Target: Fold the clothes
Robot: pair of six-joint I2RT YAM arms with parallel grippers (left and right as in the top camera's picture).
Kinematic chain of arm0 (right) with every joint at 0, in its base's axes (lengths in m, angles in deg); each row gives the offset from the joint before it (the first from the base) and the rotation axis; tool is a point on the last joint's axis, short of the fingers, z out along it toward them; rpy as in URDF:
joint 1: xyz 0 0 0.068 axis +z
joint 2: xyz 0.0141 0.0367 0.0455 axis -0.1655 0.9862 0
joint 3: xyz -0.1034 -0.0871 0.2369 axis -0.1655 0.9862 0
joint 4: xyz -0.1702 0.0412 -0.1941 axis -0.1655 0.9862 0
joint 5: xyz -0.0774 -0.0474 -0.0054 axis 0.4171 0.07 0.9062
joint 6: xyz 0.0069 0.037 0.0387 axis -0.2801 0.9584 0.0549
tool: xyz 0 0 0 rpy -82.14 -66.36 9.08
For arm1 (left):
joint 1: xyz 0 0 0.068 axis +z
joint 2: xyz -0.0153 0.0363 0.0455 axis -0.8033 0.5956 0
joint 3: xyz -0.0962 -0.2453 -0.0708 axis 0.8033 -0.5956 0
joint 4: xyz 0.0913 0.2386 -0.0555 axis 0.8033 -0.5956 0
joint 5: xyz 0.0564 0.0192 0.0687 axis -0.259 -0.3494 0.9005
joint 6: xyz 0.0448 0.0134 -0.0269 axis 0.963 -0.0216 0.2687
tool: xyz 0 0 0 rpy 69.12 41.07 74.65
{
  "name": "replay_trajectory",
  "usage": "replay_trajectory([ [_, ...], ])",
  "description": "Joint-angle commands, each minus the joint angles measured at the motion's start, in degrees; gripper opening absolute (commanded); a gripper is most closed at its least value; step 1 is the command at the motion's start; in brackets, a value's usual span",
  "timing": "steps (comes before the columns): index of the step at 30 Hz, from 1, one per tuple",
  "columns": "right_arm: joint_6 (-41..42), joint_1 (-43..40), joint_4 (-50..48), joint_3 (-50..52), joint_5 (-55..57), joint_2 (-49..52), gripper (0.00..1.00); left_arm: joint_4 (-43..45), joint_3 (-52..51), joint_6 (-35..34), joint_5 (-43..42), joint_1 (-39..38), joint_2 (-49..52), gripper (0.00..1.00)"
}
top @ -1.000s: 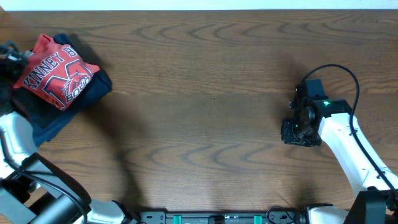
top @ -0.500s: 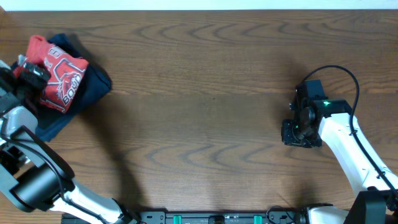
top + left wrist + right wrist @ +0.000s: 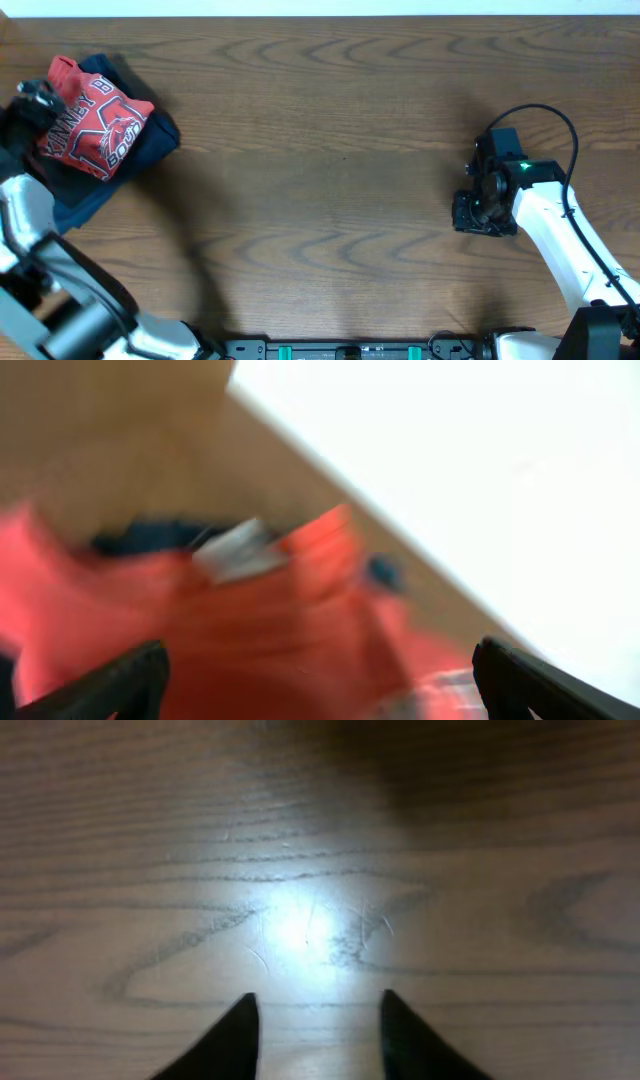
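The clothes, a coral-red T-shirt (image 3: 95,125) with white lettering, lie folded at the table's far left on top of a navy garment (image 3: 152,138). My left gripper (image 3: 33,102) hovers at the shirt's left edge. The left wrist view is blurred: the left gripper (image 3: 320,665) is wide open, and the red cloth (image 3: 250,625) with a white tag (image 3: 235,550) lies loose below its spread fingers. My right gripper (image 3: 478,212) points down at bare wood on the right. In its own view the right gripper (image 3: 318,997) is open with only tabletop between the tips.
The navy garment (image 3: 140,538) sticks out under the red shirt towards the table's middle. Brown wood tabletop (image 3: 330,180) stretches between the two arms. The right arm's cable (image 3: 560,120) loops above its wrist.
My left gripper swung in over the shirt's left side, then drew back to its left edge. The shirt was bunched half a second ago and lies flatter now. The right arm stayed put.
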Motion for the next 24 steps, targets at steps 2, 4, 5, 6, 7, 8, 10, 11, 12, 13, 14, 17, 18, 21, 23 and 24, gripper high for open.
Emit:
replay_trajectory([
  [2,0.4,-0.5,-1.7,-0.7,-0.2,-0.9,0.48,-3.3,1.0,2.4,-1.7,-5.6,-7.1,0.98],
  [4,0.4,-0.5,-3.4,-0.7,-1.6,-0.9,0.59,-7.1,1.0,4.5,-1.7,-9.6,-8.7,0.98],
  [5,0.4,-0.5,-4.4,-0.7,-2.4,-0.9,0.64,-9.7,1.0,5.6,-1.7,-12.1,-9.3,0.98],
  [6,0.5,-0.5,-5.4,-0.7,-3.3,-0.9,0.72,-12.1,1.0,6.5,-1.7,-14.5,-9.6,0.98],
  [7,0.4,-0.5,-6.3,-0.7,-4.0,-0.9,0.78,-15.1,1.0,7.5,-1.7,-17.2,-9.7,0.98],
  [8,0.5,-0.5,-7.5,-0.7,-5.0,-0.9,0.86,-18.0,1.0,8.2,-1.7,-19.8,-9.7,0.98],
  [10,0.5,-0.5,-9.6,-0.7,-6.3,-0.9,0.97,-23.8,1.0,9.8,-1.5,-24.8,-9.4,0.98],
  [11,0.5,-0.5,-11.1,-0.7,-6.6,-0.9,0.99,-27.5,1.0,10.2,-0.8,-27.7,-9.2,0.98],
  [12,0.5,-0.5,-12.5,-0.7,-6.6,-0.9,0.99,-30.7,0.9,10.2,0.4,-30.2,-9.1,0.98],
  [13,0.5,-0.5,-14.3,-0.7,-6.5,-0.9,0.99,-34.2,0.9,10.2,2.5,-33.0,-9.0,0.98],
  [14,0.4,-0.5,-15.9,-0.7,-6.5,-0.9,0.99,-37.1,0.9,10.2,4.8,-35.5,-8.9,0.98],
  [17,-0.6,-0.5,-22.1,-0.7,-5.9,-0.9,0.99,-46.6,0.8,11.3,13.6,-42.6,-8.9,0.98],
  [18,-1.9,-0.6,-23.4,-0.7,-5.9,-0.9,0.99,-49.3,0.9,12.2,16.2,-44.3,-8.9,0.98],
  [21,-5.4,-0.7,-25.2,-1.3,-5.8,-1.1,0.99,-57.3,0.9,12.4,20.4,-47.1,-9.6,0.98],
  [23,-5.8,-1.4,-23.0,-2.6,-5.8,-2.0,0.99,-62.4,0.9,12.4,20.4,-47.2,-11.1,0.98],
  [24,-5.8,-1.8,-21.5,-3.3,-5.9,-2.8,0.99,-64.3,0.9,12.4,20.5,-47.1,-12.1,0.98],
])
